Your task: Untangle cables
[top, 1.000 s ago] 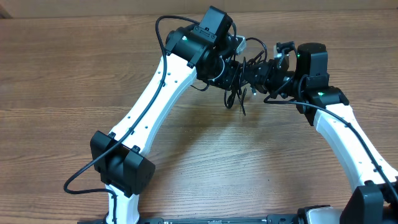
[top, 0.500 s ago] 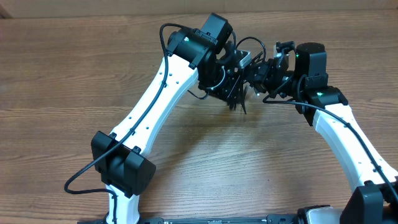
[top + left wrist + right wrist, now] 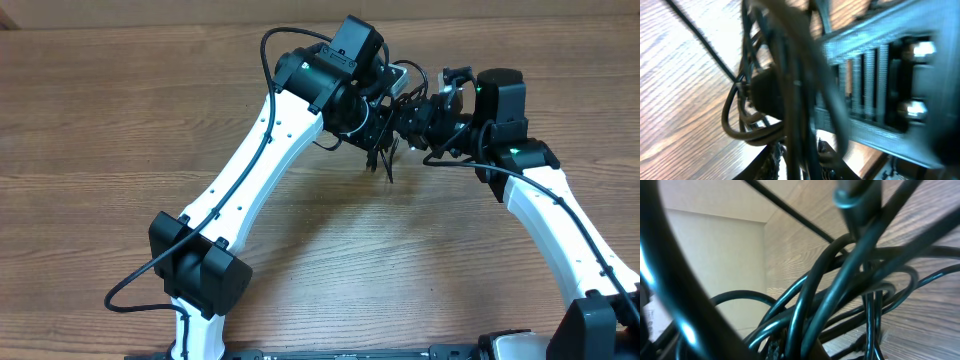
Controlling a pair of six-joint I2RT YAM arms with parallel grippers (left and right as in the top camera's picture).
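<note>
Wood table (image 3: 330, 260) lies in front of the cables (image 3: 383, 152), one black tangle hanging above it. Just right of the tangle, right gripper (image 3: 412, 118) is clenched on cables. Just left of it, left gripper (image 3: 384, 108) is partly open, its fingers among the cables.

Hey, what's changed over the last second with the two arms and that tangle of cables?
The left arm's wrist shifted slightly right, while the left tool's fingers stayed almost in place. The cable bundle drew in tighter between the tools. The right arm and right tool stayed put, and loose strands hang down as before.
</note>
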